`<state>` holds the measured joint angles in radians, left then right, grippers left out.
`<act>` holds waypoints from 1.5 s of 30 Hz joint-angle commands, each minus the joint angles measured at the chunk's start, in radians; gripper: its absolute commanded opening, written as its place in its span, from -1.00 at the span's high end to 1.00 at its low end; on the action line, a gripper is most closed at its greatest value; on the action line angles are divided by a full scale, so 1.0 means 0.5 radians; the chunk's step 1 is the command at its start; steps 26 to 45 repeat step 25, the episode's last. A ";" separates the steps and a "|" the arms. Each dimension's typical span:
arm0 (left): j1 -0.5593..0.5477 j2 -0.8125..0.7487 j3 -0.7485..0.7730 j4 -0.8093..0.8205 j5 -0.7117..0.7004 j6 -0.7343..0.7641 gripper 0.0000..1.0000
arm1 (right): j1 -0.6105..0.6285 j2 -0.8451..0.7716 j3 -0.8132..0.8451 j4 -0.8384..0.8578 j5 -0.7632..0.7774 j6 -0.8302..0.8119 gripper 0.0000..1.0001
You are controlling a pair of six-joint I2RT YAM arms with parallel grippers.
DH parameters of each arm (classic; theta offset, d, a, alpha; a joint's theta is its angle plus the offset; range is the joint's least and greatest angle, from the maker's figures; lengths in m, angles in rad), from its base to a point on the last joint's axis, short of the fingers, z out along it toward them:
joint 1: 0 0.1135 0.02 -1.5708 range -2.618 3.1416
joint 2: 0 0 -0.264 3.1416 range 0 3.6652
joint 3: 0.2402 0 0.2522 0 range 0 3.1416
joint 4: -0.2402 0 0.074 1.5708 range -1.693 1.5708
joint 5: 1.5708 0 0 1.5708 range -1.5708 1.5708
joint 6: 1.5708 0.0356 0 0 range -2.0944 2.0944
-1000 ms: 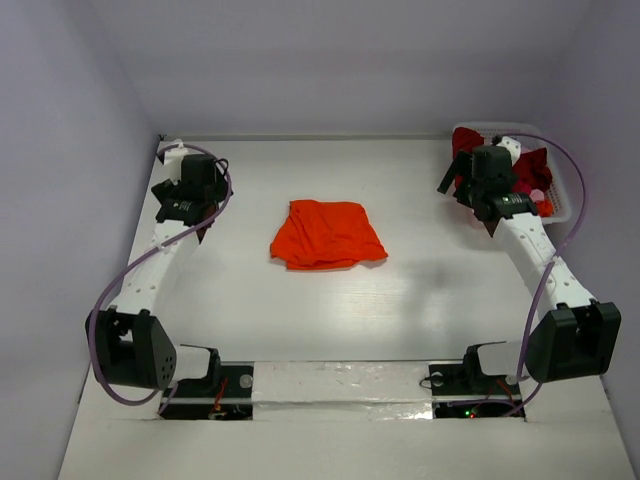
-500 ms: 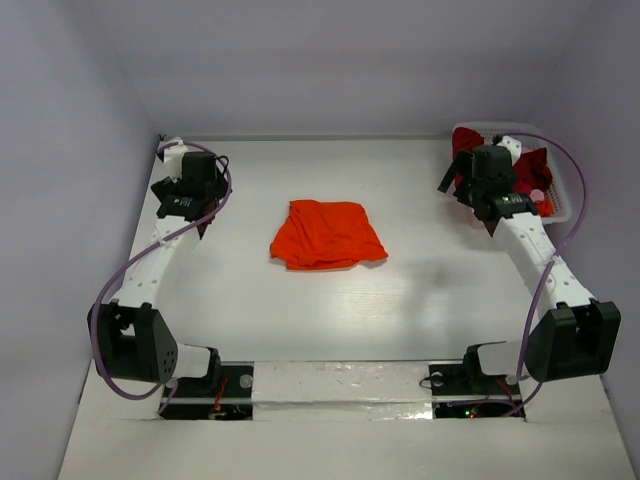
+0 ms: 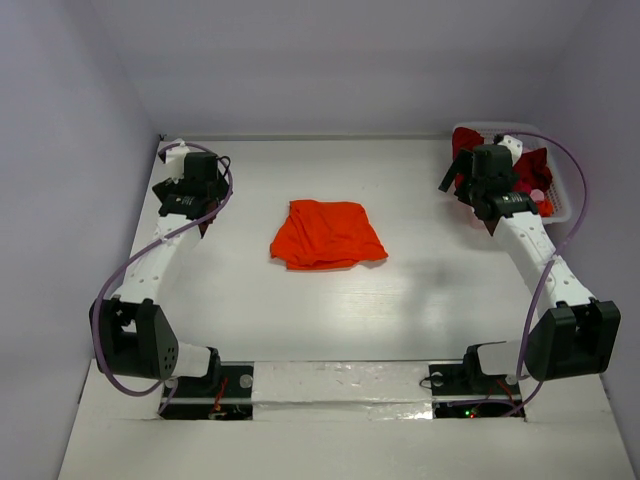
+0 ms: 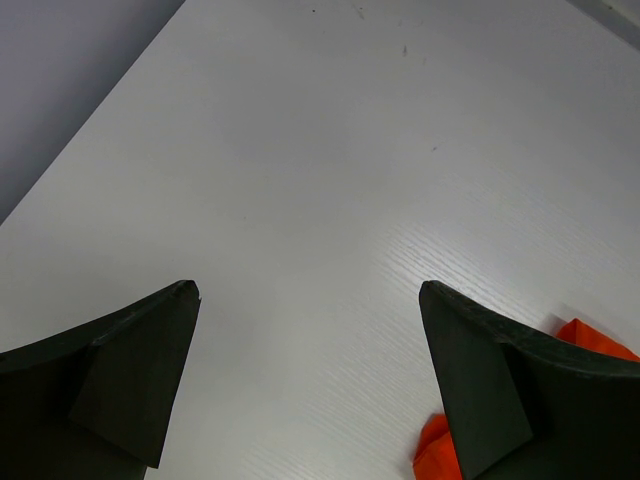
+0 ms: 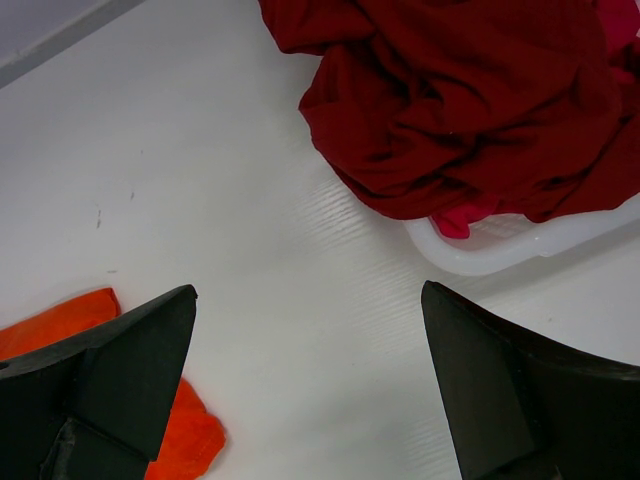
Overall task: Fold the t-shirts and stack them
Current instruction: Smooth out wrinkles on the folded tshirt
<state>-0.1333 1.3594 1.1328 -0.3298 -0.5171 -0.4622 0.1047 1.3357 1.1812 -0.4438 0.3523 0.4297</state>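
Note:
A bright orange t-shirt (image 3: 327,234) lies folded in a rough square at the table's middle. Slivers of it show at the lower right of the left wrist view (image 4: 433,456) and the lower left of the right wrist view (image 5: 188,436). Dark red t-shirts (image 5: 460,100) spill crumpled over the rim of the white basket (image 5: 520,245), with a pinkish one (image 5: 462,218) under them. My left gripper (image 4: 308,290) hovers open over bare table at the far left (image 3: 200,215). My right gripper (image 5: 308,288) stands open over bare table just left of the basket (image 3: 462,198), holding nothing.
The white lattice basket (image 3: 568,200) sits in the far right corner against the wall. Purple walls close the table at the back and both sides. Both arm bases are at the near edge, with purple cables looping off each arm.
My left wrist has drifted slightly back and to the right. The right arm and the orange t-shirt have not moved.

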 commanded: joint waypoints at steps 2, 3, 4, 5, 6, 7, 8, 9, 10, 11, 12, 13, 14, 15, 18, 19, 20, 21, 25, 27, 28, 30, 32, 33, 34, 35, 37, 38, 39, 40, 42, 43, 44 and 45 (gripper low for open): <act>0.012 -0.016 0.072 0.000 -0.046 -0.018 -0.81 | -0.010 -0.015 0.077 0.066 0.062 -0.004 -0.99; 0.012 -0.013 0.075 0.000 -0.046 -0.018 -0.81 | -0.010 -0.012 0.083 0.065 0.062 -0.004 -1.00; 0.012 -0.013 0.078 0.000 -0.049 -0.018 -0.81 | -0.010 -0.015 0.080 0.065 0.065 -0.004 -0.99; 0.012 -0.013 0.081 0.000 -0.049 -0.018 -0.82 | -0.010 -0.015 0.083 0.062 0.065 -0.007 -1.00; 0.012 -0.007 0.081 0.000 -0.049 -0.018 -0.81 | -0.010 -0.015 0.083 0.065 0.062 -0.004 -0.99; 0.012 -0.007 0.084 0.000 -0.049 -0.018 -0.81 | -0.010 -0.015 0.086 0.062 0.065 -0.004 -0.99; 0.012 -0.004 0.088 0.000 -0.049 -0.021 -0.81 | -0.010 -0.021 0.086 0.062 0.069 -0.004 -0.99; 0.012 -0.004 0.088 -0.003 -0.049 -0.021 -0.81 | -0.010 -0.018 0.083 0.062 0.069 -0.004 -1.00; 0.012 -0.004 0.088 -0.006 -0.049 -0.021 -0.81 | -0.010 -0.018 0.083 0.062 0.072 -0.004 -1.00; 0.012 -0.004 0.091 -0.003 -0.049 -0.021 -0.81 | -0.010 -0.021 0.083 0.062 0.075 0.000 -1.00; 0.012 -0.004 0.091 -0.006 -0.046 -0.021 -0.81 | -0.010 -0.021 0.080 0.065 0.075 -0.003 -1.00; 0.012 -0.001 0.091 -0.006 -0.046 -0.024 -0.81 | -0.010 -0.024 0.077 0.065 0.078 0.000 -0.99; 0.012 -0.001 0.091 -0.003 -0.043 -0.021 -0.81 | -0.010 -0.027 0.070 0.069 0.078 0.000 -1.00; 0.012 0.002 0.091 -0.003 -0.043 -0.021 -0.81 | -0.010 -0.030 0.070 0.069 0.078 -0.003 -1.00; 0.012 0.003 0.094 -0.006 -0.043 -0.024 -0.80 | -0.010 -0.033 0.067 0.069 0.078 0.000 -0.99; 0.012 0.006 0.091 -0.006 -0.046 -0.024 -0.81 | -0.010 -0.036 0.070 0.069 0.078 -0.003 -1.00; 0.012 -0.001 0.091 -0.003 -0.049 -0.024 -0.81 | -0.028 -0.033 0.070 0.069 0.078 -0.004 -0.99; 0.012 -0.004 0.088 -0.003 -0.049 -0.024 -0.80 | -0.028 -0.033 0.067 0.066 0.041 -0.010 -1.00; 0.012 -0.016 0.085 -0.009 -0.058 -0.015 -0.80 | -0.028 -0.042 0.046 0.093 0.010 0.006 -0.99; 0.012 -0.016 0.085 -0.009 -0.058 -0.015 -0.80 | -0.028 -0.042 0.046 0.093 0.010 0.006 -0.99; 0.012 -0.016 0.085 -0.009 -0.058 -0.015 -0.80 | -0.028 -0.042 0.046 0.093 0.010 0.006 -0.99; 0.012 -0.016 0.085 -0.009 -0.058 -0.015 -0.80 | -0.028 -0.042 0.046 0.093 0.010 0.006 -0.99; 0.012 -0.016 0.085 -0.009 -0.058 -0.015 -0.80 | -0.028 -0.042 0.046 0.093 0.010 0.006 -0.99; 0.012 -0.016 0.085 -0.009 -0.058 -0.015 -0.80 | -0.028 -0.042 0.046 0.093 0.010 0.006 -0.99; 0.012 -0.016 0.085 -0.009 -0.058 -0.015 -0.80 | -0.028 -0.042 0.046 0.093 0.010 0.006 -0.99; 0.012 -0.016 0.085 -0.009 -0.058 -0.015 -0.80 | -0.028 -0.042 0.046 0.093 0.010 0.006 -0.99; 0.012 -0.016 0.085 -0.009 -0.058 -0.015 -0.80 | -0.028 -0.042 0.046 0.093 0.010 0.006 -0.99; 0.012 -0.016 0.085 -0.009 -0.058 -0.015 -0.80 | -0.028 -0.042 0.046 0.093 0.010 0.006 -0.99; 0.012 -0.016 0.085 -0.009 -0.058 -0.015 -0.80 | -0.028 -0.042 0.046 0.093 0.010 0.006 -0.99; 0.012 -0.016 0.085 -0.009 -0.058 -0.015 -0.80 | -0.028 -0.042 0.046 0.093 0.010 0.006 -0.99; 0.012 -0.016 0.085 -0.009 -0.058 -0.015 -0.80 | -0.028 -0.042 0.046 0.093 0.010 0.006 -0.99; 0.012 -0.016 0.085 -0.009 -0.058 -0.015 -0.80 | -0.028 -0.042 0.046 0.093 0.010 0.006 -0.99; 0.012 -0.016 0.085 -0.009 -0.058 -0.015 -0.80 | -0.028 -0.042 0.046 0.093 0.010 0.006 -0.99; 0.012 -0.016 0.085 -0.009 -0.058 -0.015 -0.80 | -0.028 -0.042 0.046 0.093 0.010 0.006 -0.99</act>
